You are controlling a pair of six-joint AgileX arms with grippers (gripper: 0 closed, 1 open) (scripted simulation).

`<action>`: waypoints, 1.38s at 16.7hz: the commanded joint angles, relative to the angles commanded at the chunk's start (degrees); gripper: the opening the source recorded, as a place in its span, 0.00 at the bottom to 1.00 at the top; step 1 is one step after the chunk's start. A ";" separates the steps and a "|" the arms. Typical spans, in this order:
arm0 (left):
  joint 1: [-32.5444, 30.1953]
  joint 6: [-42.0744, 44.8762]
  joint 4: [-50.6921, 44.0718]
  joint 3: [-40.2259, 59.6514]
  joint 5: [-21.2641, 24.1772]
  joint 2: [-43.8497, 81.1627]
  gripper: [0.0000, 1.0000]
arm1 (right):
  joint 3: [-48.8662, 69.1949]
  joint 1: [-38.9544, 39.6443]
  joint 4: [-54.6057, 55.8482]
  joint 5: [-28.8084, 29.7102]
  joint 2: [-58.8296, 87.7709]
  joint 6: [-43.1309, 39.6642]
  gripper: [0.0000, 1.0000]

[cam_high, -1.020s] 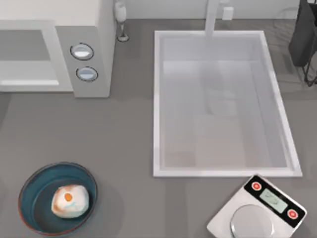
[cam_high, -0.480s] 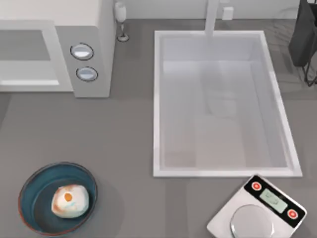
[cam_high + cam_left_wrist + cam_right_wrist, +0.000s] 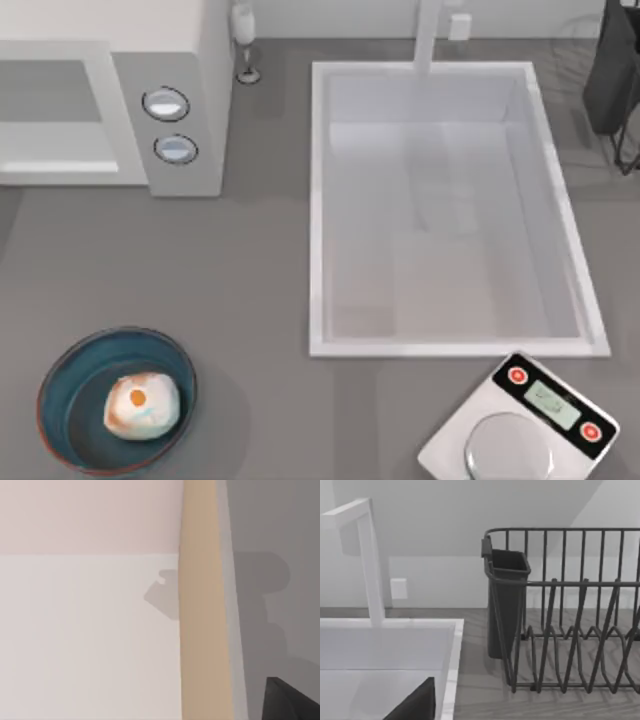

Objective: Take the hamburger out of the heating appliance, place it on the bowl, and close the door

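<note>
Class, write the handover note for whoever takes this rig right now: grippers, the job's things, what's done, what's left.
Grippers: the views do not settle whether either gripper's fingers are open or shut.
Things: the hamburger sits inside the bowl, front left of the table. The microwave stands back left, its door open, swung out of the top view.
Done: burger plated.
Left: close the door.
</note>
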 joint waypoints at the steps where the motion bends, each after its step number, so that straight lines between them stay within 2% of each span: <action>1: 0.04 0.03 1.13 -0.99 0.03 0.49 0.00 | 0.00 0.00 0.00 0.00 0.00 0.00 1.00; 7: -0.73 -0.59 2.10 -2.37 -0.21 -0.40 0.00 | 0.00 0.00 0.00 0.00 0.00 0.00 1.00; 15: -9.05 -9.80 11.18 -21.85 -4.31 -15.73 0.00 | 0.00 0.00 0.00 0.00 0.00 0.00 1.00; 21: -9.84 -11.02 12.15 -23.73 -4.68 -17.26 0.00 | 0.00 0.00 0.00 0.00 0.00 0.00 1.00; 23: -12.00 -13.15 13.00 -25.85 -6.12 -19.42 0.00 | 0.00 0.00 0.00 0.00 0.00 0.00 1.00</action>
